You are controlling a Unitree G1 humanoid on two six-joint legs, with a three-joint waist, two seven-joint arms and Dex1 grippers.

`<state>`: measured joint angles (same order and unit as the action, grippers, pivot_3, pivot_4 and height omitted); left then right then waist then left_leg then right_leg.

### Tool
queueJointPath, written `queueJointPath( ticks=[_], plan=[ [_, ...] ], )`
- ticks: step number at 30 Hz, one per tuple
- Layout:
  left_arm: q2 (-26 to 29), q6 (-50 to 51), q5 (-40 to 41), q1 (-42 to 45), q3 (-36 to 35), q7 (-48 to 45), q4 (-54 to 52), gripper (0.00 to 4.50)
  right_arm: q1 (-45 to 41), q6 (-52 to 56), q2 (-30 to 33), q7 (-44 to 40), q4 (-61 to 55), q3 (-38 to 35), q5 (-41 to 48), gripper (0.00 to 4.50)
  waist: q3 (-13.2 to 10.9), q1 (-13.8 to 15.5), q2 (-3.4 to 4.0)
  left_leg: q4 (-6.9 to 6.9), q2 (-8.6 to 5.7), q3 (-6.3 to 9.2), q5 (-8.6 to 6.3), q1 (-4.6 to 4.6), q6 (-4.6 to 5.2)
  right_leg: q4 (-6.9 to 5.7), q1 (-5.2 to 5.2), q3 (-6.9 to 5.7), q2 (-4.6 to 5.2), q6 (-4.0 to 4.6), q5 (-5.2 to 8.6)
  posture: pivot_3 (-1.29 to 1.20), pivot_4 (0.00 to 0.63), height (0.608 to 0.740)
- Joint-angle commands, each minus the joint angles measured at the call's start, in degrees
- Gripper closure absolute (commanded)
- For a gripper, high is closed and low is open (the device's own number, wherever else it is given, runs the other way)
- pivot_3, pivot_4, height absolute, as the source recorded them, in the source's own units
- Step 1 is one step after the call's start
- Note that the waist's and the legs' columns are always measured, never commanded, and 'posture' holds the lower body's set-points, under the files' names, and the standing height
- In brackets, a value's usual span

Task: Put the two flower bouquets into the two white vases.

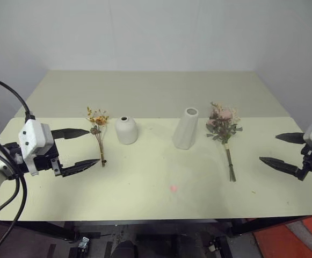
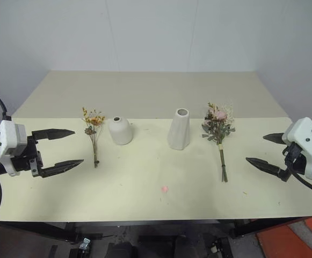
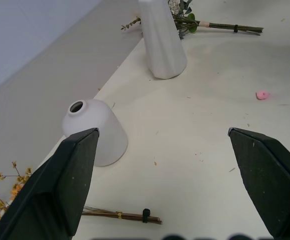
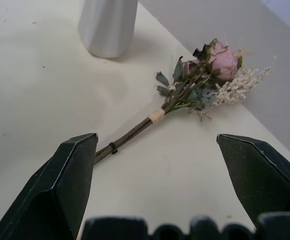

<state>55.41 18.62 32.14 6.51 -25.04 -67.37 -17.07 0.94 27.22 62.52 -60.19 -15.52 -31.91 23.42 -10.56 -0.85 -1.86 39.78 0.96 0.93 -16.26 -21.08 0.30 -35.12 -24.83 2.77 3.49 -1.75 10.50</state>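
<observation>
While both arms hover low over the near corners, most of the pale yellow-green table (image 1: 145,199) in front is wide open, so plenty of room along the near edge. Only thing lying there is one tiny pink scrap (image 1: 173,188), roughly centre.

Left gripper (image 1: 83,148) has its two black fingers spread wide apart, holding nothing, hanging just beside the left edge of the table. Right gripper (image 2: 266,150) is the same deal over by the right edge: fingers wide apart, empty.

A bit further back, everything sits in one row across the table, four things, each apart from its neighbours:
- one small sparse bunch of thin-stemmed orange-yellow dried flowers (image 1: 98,131), lying flat, stems toward the near edge, closest to the left gripper
- one short round bottle-shaped matte white vase (image 1: 126,130) with a narrow neck, upright, just right of that bunch
- one taller tapering matte white vase (image 1: 186,129) with a wider mouth, standing with a bit of a slant
- one larger bouquet of pink roses, cream sprigs and grey-green leaves (image 1: 223,131), lying flat, stems toward the near edge, near the right gripper

So two vases, two bouquets, both vases empty.

Behind the row runs a seam, then a second stretch of tabletop that's bare back to the white wall (image 1: 156,32).
</observation>
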Motion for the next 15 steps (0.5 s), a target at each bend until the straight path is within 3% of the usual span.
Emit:
queueJointPath(
  ticks=[1, 11, 15],
  plan=[
    [1.46, -0.94, 1.09, 0.19, -2.06, -1.22, -0.37, 0.00, 0.47, 0.99, 1.16, -0.51, -2.06, -3.31, 0.62, 0.02, 0.00, 0.00, 0.00, 0.00, 0.00, 0.00, 0.00, 0.00, 0.00, 0.00, 0.00, 0.00, 0.00, -0.01, 0.01, 0.00, 0.150, 0.740],
    [2.12, -0.33, 1.22, 0.37, -2.93, -1.71, -0.15, 0.00, 0.99, 0.71, 1.34, -1.47, -0.78, -4.98, 0.41, 0.02, 0.00, -0.03, 0.00, -0.01, 0.01, -0.01, 0.00, 0.01, 0.00, 0.00, 0.00, 0.00, 0.00, -0.04, 0.03, 0.00, 0.150, 0.740],
    [1.68, -0.20, 1.26, 2.01, -0.61, -0.93, -1.41, 0.00, -6.44, 9.12, 3.62, 2.57, 1.17, 2.38, 1.35, 0.02, 0.00, -0.39, 0.00, 0.01, 0.01, -0.03, 0.00, 0.02, 0.00, -0.01, 0.00, 0.01, 0.00, -0.10, 0.06, 0.00, 0.150, 0.740]
  ],
)
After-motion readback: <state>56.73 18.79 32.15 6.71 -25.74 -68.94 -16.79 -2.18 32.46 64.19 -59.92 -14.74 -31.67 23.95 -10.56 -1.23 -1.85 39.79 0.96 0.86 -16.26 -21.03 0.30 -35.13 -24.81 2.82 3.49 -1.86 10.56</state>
